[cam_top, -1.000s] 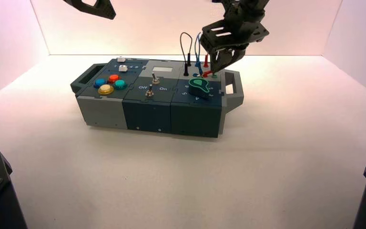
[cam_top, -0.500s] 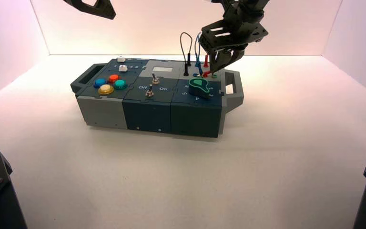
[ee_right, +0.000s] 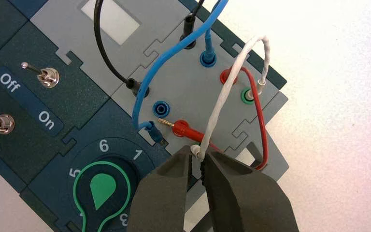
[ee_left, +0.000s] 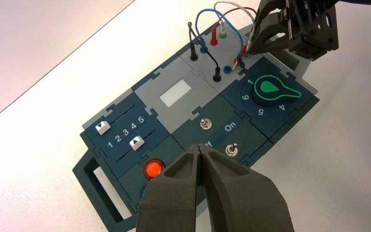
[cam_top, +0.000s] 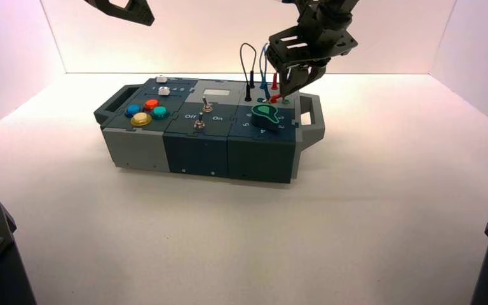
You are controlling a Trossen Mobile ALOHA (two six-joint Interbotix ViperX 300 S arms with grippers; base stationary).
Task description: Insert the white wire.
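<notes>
The white wire (ee_right: 216, 108) loops up from the green socket (ee_right: 247, 95) at the box's far right corner, where one of its plugs sits. My right gripper (ee_right: 196, 155) is shut on the wire's other plug, with the small white plug tip showing between the fingertips, just above the grey wire field near the green knob (ee_right: 101, 186). In the high view the right gripper (cam_top: 289, 88) hangs over the box's back right. The left wrist view shows it too (ee_left: 252, 46). My left gripper (ee_left: 200, 152) is shut and empty, held high over the box's left end (cam_top: 127, 9).
The red wire (ee_right: 262, 130) has one plug in a red socket and its other plug (ee_right: 181, 127) lying loose. The blue wire (ee_right: 174, 53) has one loose end (ee_right: 153, 130) beside an empty blue socket (ee_right: 161, 108). A black wire (ee_right: 104, 53) is plugged in. The box (cam_top: 140, 143) stands mid-table.
My right gripper has stayed still over the wire field. The left arm has not moved.
</notes>
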